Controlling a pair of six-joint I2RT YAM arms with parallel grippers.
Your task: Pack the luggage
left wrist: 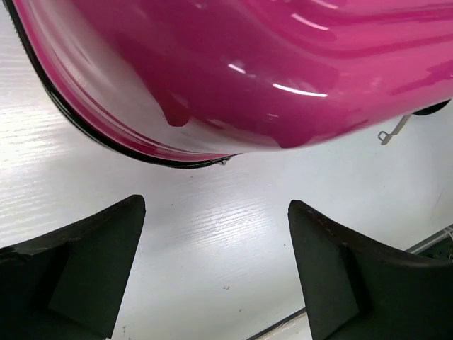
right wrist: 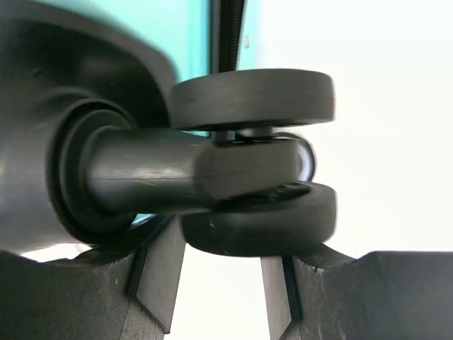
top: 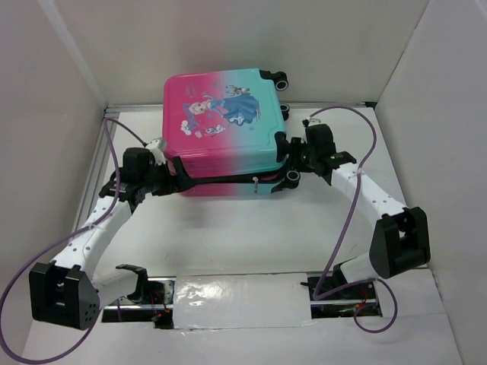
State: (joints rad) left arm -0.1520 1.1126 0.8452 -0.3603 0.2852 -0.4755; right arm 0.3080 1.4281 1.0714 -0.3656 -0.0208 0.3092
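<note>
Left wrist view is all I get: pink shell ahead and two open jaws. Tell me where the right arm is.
Observer: The right gripper is at the suitcase's near right corner, beside a black wheel.
Operator: Say whether it holds that wheel.
Observer: In the right wrist view the wheel sits right at the tips of the jaws. I cannot tell whether they grip it.
Operator: Describe the top of the case.
Observer: From above, the shell fades from pink on the left to teal on the right, with cartoon figures printed on it.
</note>
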